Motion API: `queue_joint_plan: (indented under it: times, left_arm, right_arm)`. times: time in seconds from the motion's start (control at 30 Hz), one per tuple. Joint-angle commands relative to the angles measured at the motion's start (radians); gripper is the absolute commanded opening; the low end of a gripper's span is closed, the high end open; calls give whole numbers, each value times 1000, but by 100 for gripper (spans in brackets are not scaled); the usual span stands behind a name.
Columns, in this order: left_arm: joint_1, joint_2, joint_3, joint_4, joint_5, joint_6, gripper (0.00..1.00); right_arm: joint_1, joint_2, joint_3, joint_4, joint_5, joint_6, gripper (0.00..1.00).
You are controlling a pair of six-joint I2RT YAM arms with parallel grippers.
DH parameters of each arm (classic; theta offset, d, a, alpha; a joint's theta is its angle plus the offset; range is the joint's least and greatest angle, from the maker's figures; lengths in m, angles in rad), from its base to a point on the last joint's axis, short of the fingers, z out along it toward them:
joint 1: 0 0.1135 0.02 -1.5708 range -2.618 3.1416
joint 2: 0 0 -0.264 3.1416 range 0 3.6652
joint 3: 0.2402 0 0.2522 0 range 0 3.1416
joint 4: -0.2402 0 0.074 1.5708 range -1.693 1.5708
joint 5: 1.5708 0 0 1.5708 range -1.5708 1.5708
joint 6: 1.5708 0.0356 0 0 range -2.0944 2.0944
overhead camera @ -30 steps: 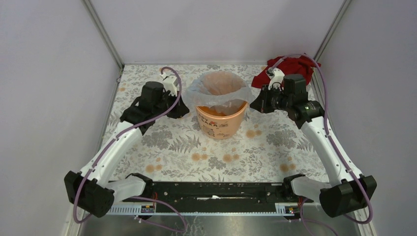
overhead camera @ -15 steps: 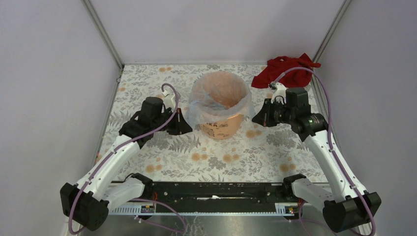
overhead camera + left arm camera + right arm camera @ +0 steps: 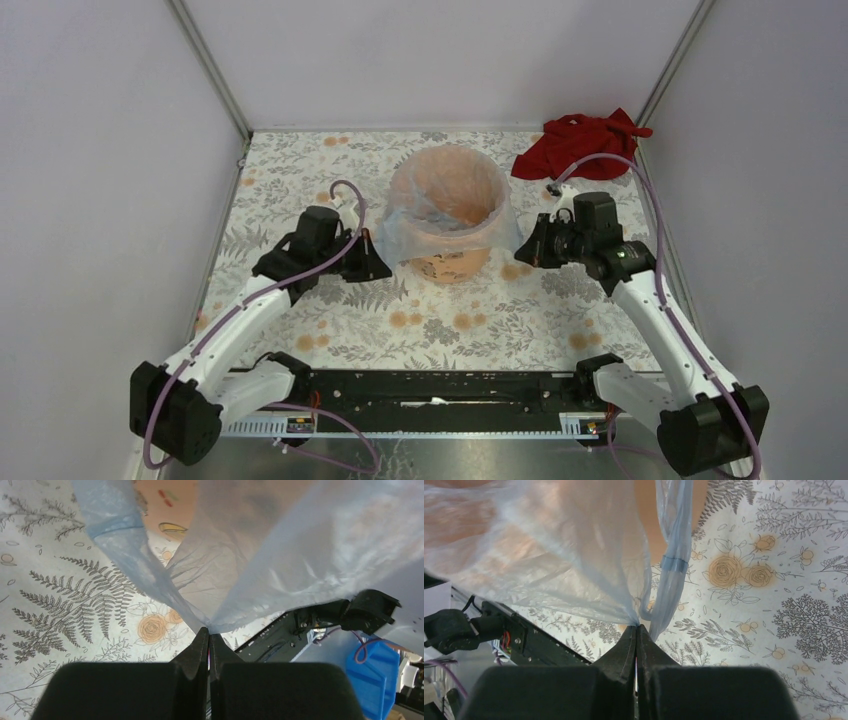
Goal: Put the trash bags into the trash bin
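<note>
The orange trash bin (image 3: 447,262) stands at the table's middle. The pale blue trash bag (image 3: 446,212) lines its inside and drapes down over its rim, covering the upper part of the outer wall. My left gripper (image 3: 383,272) is shut on the bag's left edge, low beside the bin. My right gripper (image 3: 520,257) is shut on the bag's right edge, also low beside the bin. In the left wrist view the film (image 3: 260,555) runs taut into my shut gripper (image 3: 209,631). In the right wrist view the film (image 3: 549,555) gathers into my shut gripper (image 3: 637,626).
A dark red cloth (image 3: 580,141) lies at the back right corner. The floral tablecloth (image 3: 450,320) covers the table. Grey walls close in on three sides. A black rail (image 3: 440,385) runs along the near edge.
Both grippers have moved down and toward the near edge, pulling the bag's edges further down over the bin's outer wall, so less orange shows.
</note>
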Motion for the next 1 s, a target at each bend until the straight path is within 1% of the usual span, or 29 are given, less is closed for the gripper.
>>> queue_joint_plan:
  times: [0.0,0.07,0.13,0.17,0.2,0.23,0.27,0.3,0.4,0.47,0.53,0.6,0.7,0.77,0.87,0.9,0.97]
  left_arm:
    - [-4,69,-112,165,-64,-73,0]
    - [-4,95,-154,239,-77,-113,0]
    - [-3,99,-187,309,-75,-159,0]
    - [-3,100,-192,327,-72,-174,0]
    - [-2,96,-188,327,-73,-176,0]
    - [-4,84,-179,306,-85,-168,1]
    - [-3,68,-170,283,-98,-158,6]
    - [-4,48,-160,258,-112,-143,12]
    - [-4,-5,-118,171,-149,-100,39]
    - [-2,-32,-75,95,-176,-69,52]
    - [3,-58,-20,28,-215,-44,62]
    - [27,-89,27,-22,-252,-28,66]
    - [91,-107,73,-40,-300,-19,73]
    - [153,-91,89,-13,-295,-30,79]
    - [219,-23,71,104,-234,-58,83]
    - [228,14,59,148,-215,-68,81]
    - [229,99,54,206,-192,-73,69]
  right_arm:
    - [2,54,-83,157,40,69,0]
    - [2,74,-119,231,6,97,0]
    - [2,93,-129,252,-17,107,0]
    - [1,98,-122,242,-22,103,3]
    - [1,99,-111,224,-23,95,10]
    - [2,92,-97,194,-21,84,19]
    - [2,78,-83,169,-12,70,28]
    - [2,63,-66,145,4,60,35]
    - [2,17,-10,74,69,35,56]
    - [1,-1,34,26,113,20,68]
    - [1,-7,82,-14,174,17,75]
    - [2,-2,123,-33,247,24,82]
    - [1,37,144,0,305,41,84]
    - [1,102,156,20,314,51,79]
    - [2,175,149,60,306,63,70]
    - [2,193,139,81,299,68,69]
    - [2,222,101,148,264,83,69]
